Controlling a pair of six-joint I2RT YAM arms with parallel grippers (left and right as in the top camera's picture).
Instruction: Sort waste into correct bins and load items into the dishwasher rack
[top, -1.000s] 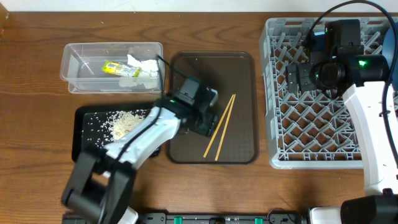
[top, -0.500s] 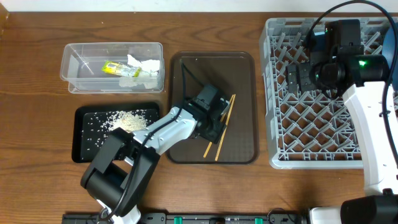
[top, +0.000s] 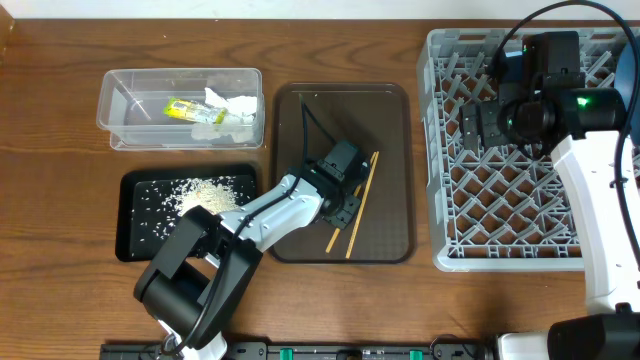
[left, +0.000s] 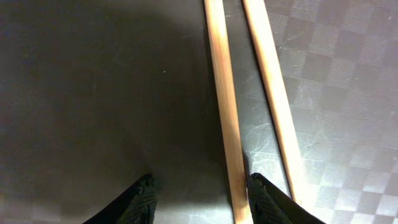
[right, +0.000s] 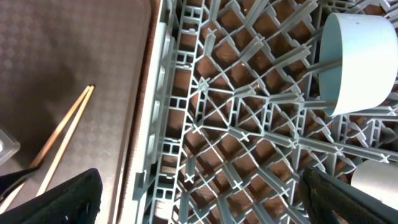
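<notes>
The two wooden chopsticks (top: 355, 205) lie side by side on the brown serving tray (top: 385, 120). My left gripper (top: 343, 197) is low over them and open. In the left wrist view the left chopstick (left: 224, 106) runs between the fingers (left: 199, 196), close to the right finger, and the other chopstick (left: 273, 93) lies outside. My right gripper (top: 478, 125) hangs open and empty over the grey dishwasher rack (top: 500, 220). In the right wrist view (right: 199, 199) a pale-blue bowl (right: 360, 62) sits on its side in the rack (right: 249, 124).
The clear tub (top: 110, 100) at the back left holds the white napkin (top: 232, 108) and the yellow-green wrapper (top: 182, 108). The black tray (top: 135, 235) in front of it holds rice grains (top: 200, 195). The right arm hides part of the rack.
My left gripper has moved down onto the chopsticks. The right arm has not moved.
</notes>
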